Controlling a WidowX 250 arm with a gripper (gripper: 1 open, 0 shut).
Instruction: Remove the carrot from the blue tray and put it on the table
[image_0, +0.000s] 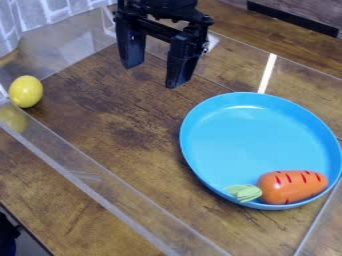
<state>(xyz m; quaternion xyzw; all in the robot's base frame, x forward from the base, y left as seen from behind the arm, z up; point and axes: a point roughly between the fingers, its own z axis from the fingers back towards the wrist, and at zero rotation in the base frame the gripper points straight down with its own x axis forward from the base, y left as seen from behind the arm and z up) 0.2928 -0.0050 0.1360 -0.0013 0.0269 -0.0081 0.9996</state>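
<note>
I have not started yet: my gripper (152, 68) hangs wide open and empty, far from the carrot (291, 186) lying in the blue tray (241, 125).

A yellow toy lemon (26, 91) rests alone at the left edge of the scene.
The lemon lies just inside a clear acrylic wall (100, 180), its colour mirrored faintly in the panel below it. A bright streak of reflected light (267, 72) crosses the surface to the right, well apart from the lemon.
</note>
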